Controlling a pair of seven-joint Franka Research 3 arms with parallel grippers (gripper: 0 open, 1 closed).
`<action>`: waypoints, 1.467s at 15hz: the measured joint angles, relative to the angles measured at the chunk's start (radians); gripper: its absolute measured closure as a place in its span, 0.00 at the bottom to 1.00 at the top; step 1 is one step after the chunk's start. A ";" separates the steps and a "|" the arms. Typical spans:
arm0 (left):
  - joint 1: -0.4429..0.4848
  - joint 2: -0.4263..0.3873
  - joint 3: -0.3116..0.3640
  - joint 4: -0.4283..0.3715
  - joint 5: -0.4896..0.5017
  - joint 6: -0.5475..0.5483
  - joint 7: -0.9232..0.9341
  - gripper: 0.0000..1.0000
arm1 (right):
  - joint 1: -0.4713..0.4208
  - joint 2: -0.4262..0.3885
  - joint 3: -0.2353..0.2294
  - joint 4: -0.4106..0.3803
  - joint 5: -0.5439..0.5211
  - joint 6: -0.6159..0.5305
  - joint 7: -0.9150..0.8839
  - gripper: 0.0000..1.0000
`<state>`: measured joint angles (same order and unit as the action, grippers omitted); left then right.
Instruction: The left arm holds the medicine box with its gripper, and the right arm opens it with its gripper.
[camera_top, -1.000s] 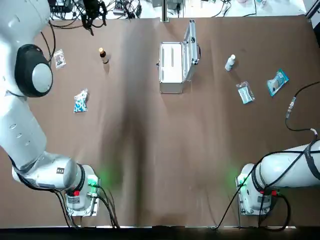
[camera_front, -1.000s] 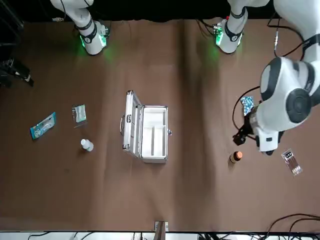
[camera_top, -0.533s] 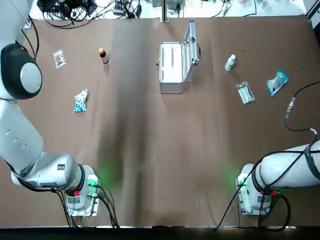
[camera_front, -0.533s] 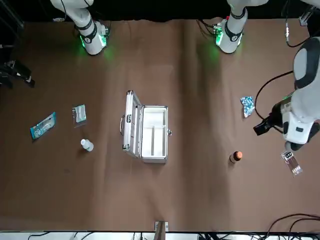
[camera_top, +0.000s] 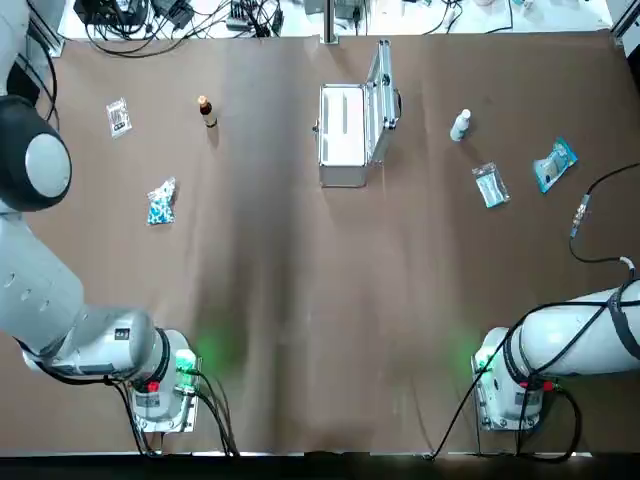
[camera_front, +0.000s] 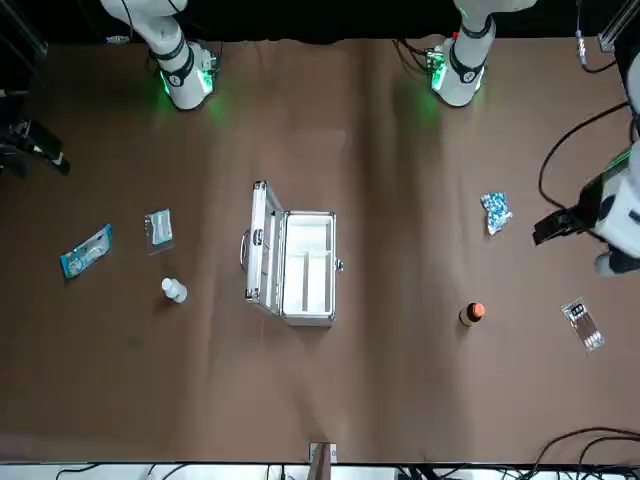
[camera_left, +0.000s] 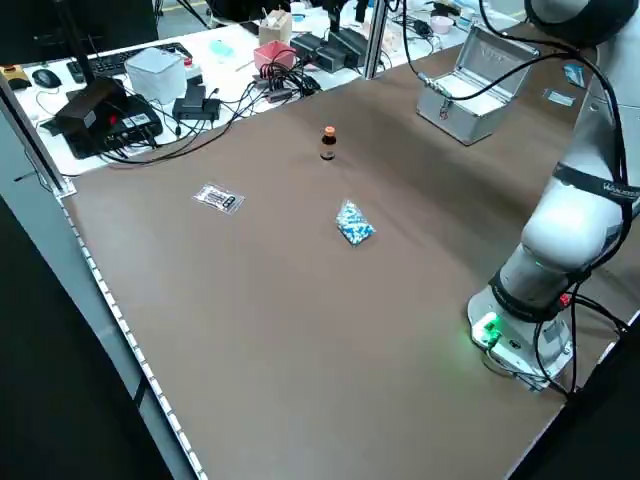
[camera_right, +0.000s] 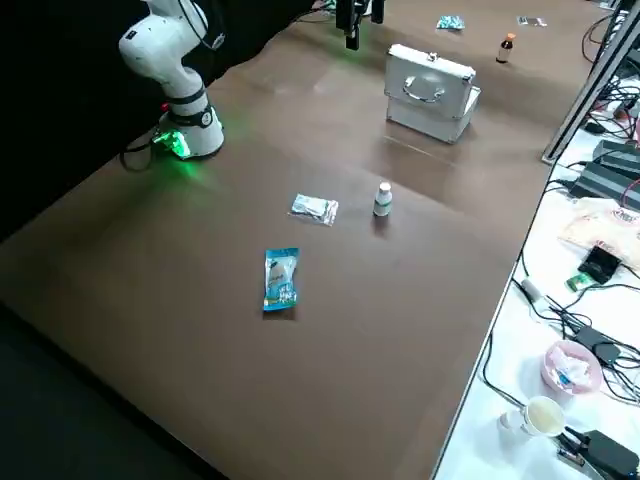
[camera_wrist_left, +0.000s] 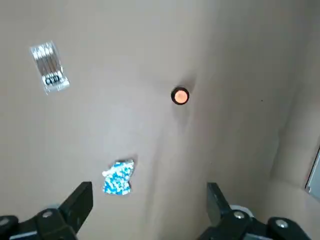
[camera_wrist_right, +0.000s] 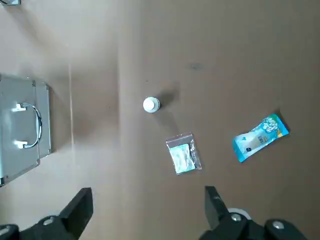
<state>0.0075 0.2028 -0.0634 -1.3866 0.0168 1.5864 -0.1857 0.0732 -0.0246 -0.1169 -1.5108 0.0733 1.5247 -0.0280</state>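
**Task status.** In the overhead view, the left claw (camera_wrist_left: 149, 212) is hanging high over the 10 o'clock area of the bench (camera_top: 300, 300), with its fingers spread and gripping nothing. The medicine box (camera_top: 345, 135) is sitting at 12 o'clock. Its lid is standing upright along its 3 o'clock edge, exposing a white inner tray. The right claw (camera_wrist_right: 147, 212) is hovering high over the 2 o'clock area, also spread and empty. Judging from this, the opening step is looking complete, since neither claw is touching the box.

**Materials.**
- **10 o'clock area:** a flat foil strip (camera_top: 118, 117), a crinkled blue-and-white pill packet (camera_top: 161, 202) and a small brown bottle (camera_top: 207, 110) with an orange cap are lying here.
- **Medicine box:** it is showing smooth metal walls, a carry handle and a rectangular form.
- **2 o'clock area:** a white plastic bottle (camera_top: 460, 125), a clear sachet (camera_top: 490, 185) and a glossy blue packet (camera_top: 555, 165) are resting here.
- **Bench:** brown cloth with soft creases is covering it.
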 joint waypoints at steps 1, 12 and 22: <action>0.000 -0.013 0.001 0.000 -0.006 0.000 0.011 0.00 | 0.000 0.000 0.000 -0.001 0.000 0.000 0.000 0.01; 0.001 -0.043 0.002 -0.016 -0.017 -0.026 0.027 0.00 | -0.010 0.001 -0.005 -0.003 -0.075 -0.024 -0.023 0.01; 0.002 -0.043 -0.004 -0.019 -0.017 -0.026 0.047 0.00 | -0.010 0.001 -0.002 -0.003 -0.075 -0.027 -0.028 0.01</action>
<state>0.0095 0.1594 -0.0672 -1.4052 -0.0007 1.5603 -0.1384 0.0633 -0.0236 -0.1188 -1.5143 -0.0016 1.4977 -0.0555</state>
